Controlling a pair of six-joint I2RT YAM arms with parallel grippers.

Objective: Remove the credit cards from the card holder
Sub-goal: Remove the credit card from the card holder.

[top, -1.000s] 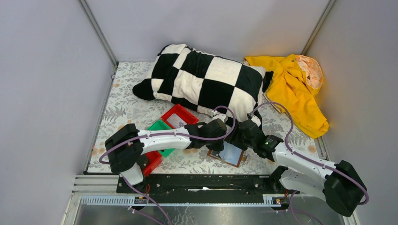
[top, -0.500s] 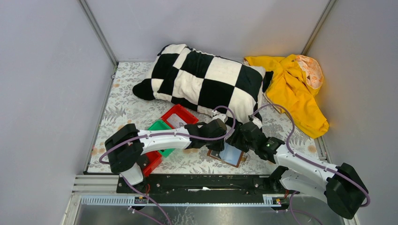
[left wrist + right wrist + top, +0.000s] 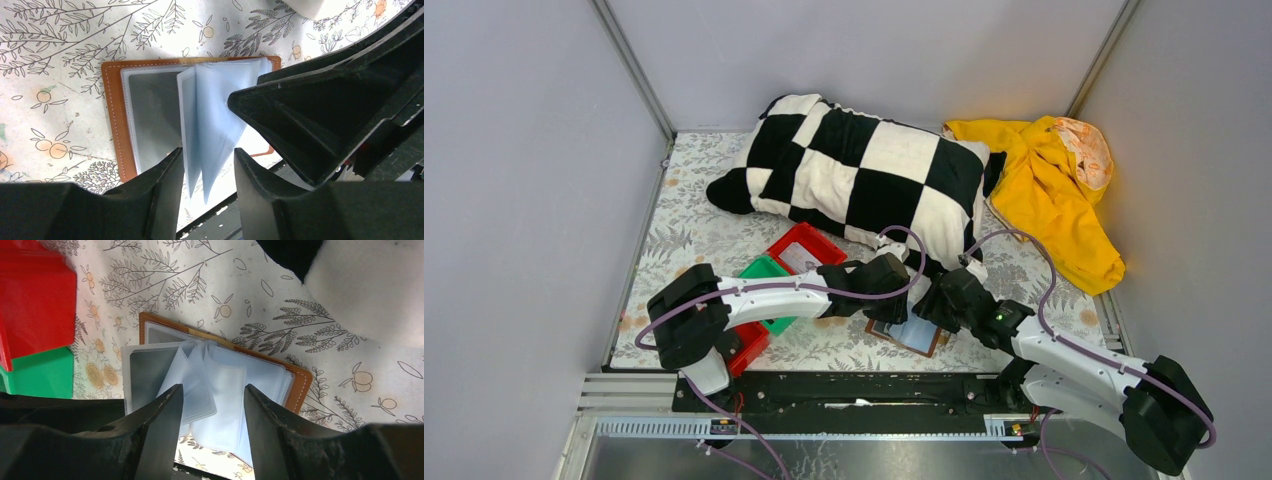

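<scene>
The brown card holder (image 3: pixel 911 336) lies open on the floral table near the front edge. Its pale clear sleeves (image 3: pixel 212 120) fan upward. A grey face (image 3: pixel 150 112) shows in one pocket; I cannot tell whether it is a card. My left gripper (image 3: pixel 209 175) is open, with its jaws on either side of the standing sleeves and not pinching them. My right gripper (image 3: pixel 212 410) is open just above the sleeves (image 3: pixel 220 385) of the holder (image 3: pixel 295 382). In the top view both grippers, left (image 3: pixel 886 308) and right (image 3: pixel 931 305), meet over the holder.
A red bin (image 3: pixel 804 250) and a green bin (image 3: pixel 764 268) stand left of the holder, and another red bin (image 3: pixel 749 345) is by the left arm's base. A checkered pillow (image 3: pixel 864 170) lies behind. A yellow cloth (image 3: pixel 1049 190) is at the back right. The table's front edge is close.
My right gripper has moved slightly right and nearer, over the open holder, covering more of it. The left arm has stayed where it was.
</scene>
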